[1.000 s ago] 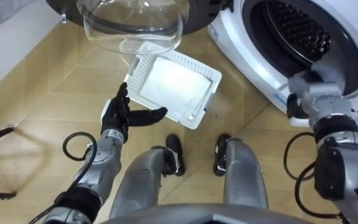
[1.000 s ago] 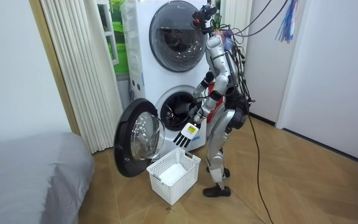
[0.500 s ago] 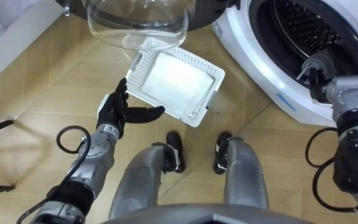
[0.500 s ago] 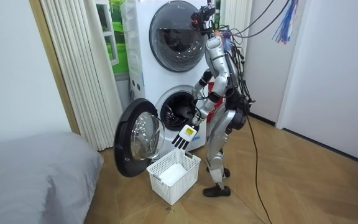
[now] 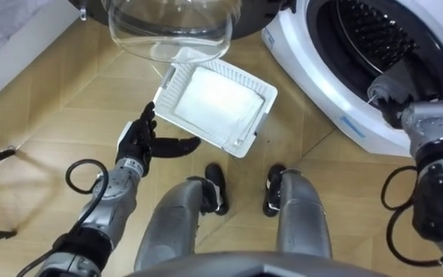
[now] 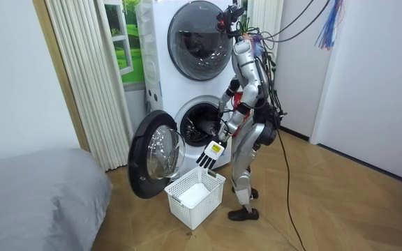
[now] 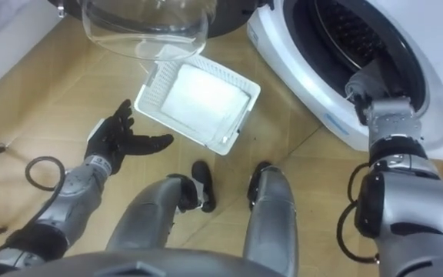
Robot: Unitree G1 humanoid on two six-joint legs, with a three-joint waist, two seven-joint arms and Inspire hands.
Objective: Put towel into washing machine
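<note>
I stand before the lower washing machine [image 6: 187,118], whose round door [image 5: 168,31] hangs open. Its dark drum [image 5: 371,35] shows a grey cloth at its opening. An empty white laundry basket [image 5: 261,121] stands on the floor by my feet. My right hand [image 5: 394,81] is at the drum's opening, past the white rim, with its fingers hidden. My left hand [image 5: 141,140] hovers open and empty to the left of the basket, fingers spread; the room view shows the left hand [image 6: 211,152] above the basket [image 6: 194,206].
A second machine [image 6: 197,31] is stacked on top of the lower one. White curtains [image 6: 89,77] hang at the room view's left, beside a grey bed [image 6: 33,199]. Wooden floor [image 5: 44,115] lies all around the basket.
My right hand has risen from the machine's white front rim to the drum's opening. My left hand has drifted slightly down and left. The basket has not moved.
</note>
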